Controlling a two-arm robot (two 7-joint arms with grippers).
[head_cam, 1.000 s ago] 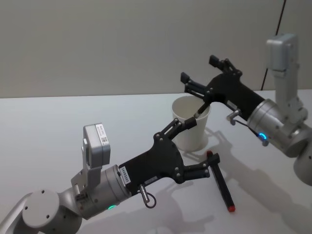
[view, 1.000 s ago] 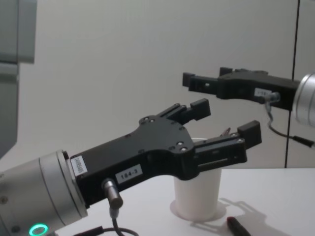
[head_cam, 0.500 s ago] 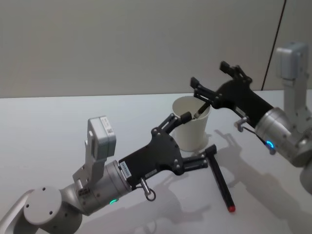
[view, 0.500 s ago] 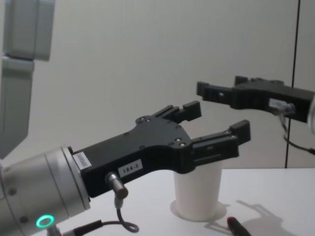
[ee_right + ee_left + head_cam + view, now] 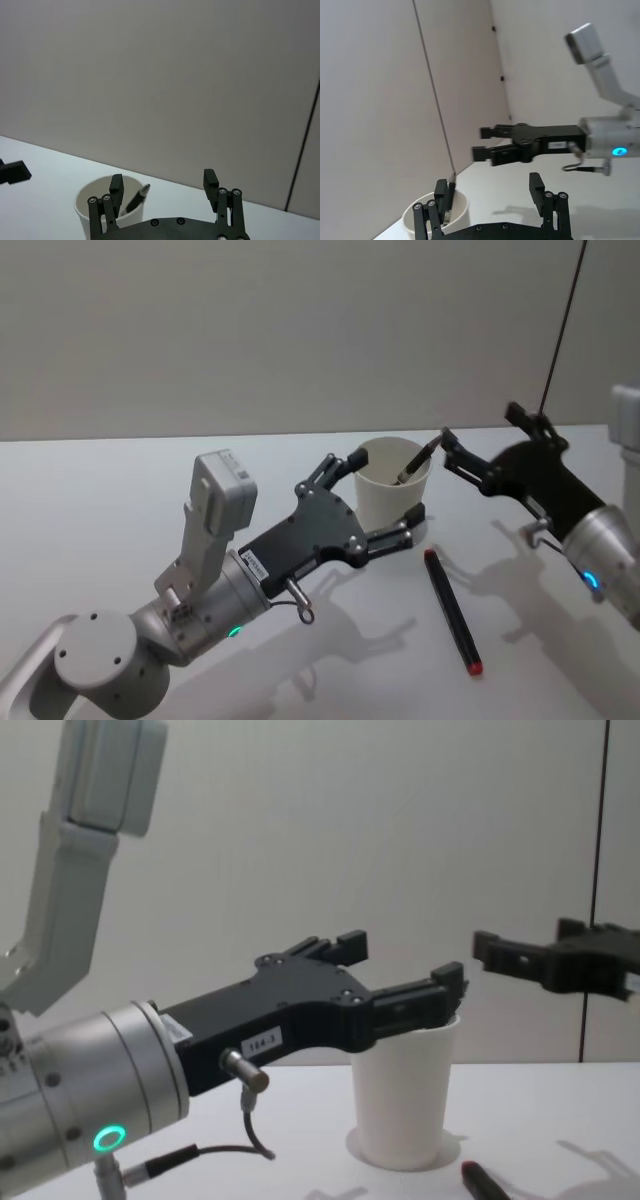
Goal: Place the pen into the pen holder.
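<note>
Over the bench (image 5: 100, 540), the left claw (image 5: 385, 490), wide open and empty, has drawn back to beside the pen holder (image 5: 380, 498) near the far edge. The right claw (image 5: 480, 425), open and empty, has drawn back. The pen (image 5: 415, 462) leans inside, so placement looks done.

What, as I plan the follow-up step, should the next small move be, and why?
Probably lower the right hand toward the red-tipped pen lying on the table right of the pen holder: that hand is open and empty. A second pen already leans inside the holder, and the left hand is open beside it.
</note>
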